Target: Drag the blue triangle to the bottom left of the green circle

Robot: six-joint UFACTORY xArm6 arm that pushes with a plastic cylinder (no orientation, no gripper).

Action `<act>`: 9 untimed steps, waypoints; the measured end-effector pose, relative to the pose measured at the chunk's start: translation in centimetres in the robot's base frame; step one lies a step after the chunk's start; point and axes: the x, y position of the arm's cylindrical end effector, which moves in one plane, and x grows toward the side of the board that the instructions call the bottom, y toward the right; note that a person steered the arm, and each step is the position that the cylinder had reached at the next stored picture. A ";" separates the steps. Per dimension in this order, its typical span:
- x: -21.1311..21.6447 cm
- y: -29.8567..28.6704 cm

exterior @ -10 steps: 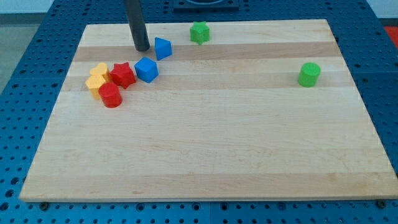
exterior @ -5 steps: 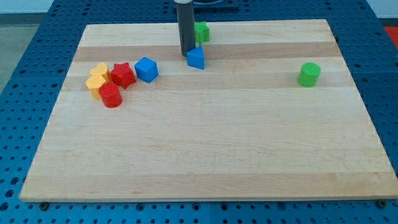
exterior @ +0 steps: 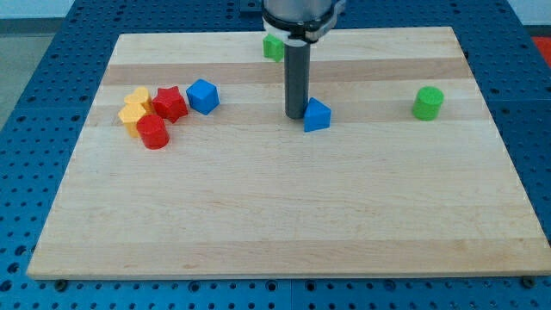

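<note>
The blue triangle lies near the middle of the wooden board, a little toward the view's top. My tip touches its left side. The green circle stands far to the view's right of the triangle, slightly higher in the view.
A green block sits at the view's top, partly hidden behind the rod. At the view's left are a blue block, a red star, a red cylinder and two yellow blocks.
My tip has pushed the blue triangle from the view's upper left toward the right and down, from beside the blue block to near the board's middle. The other blocks have not moved.
</note>
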 end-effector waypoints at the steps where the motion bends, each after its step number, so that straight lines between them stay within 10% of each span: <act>1: 1.1 1.7; 9: 5.8 10.4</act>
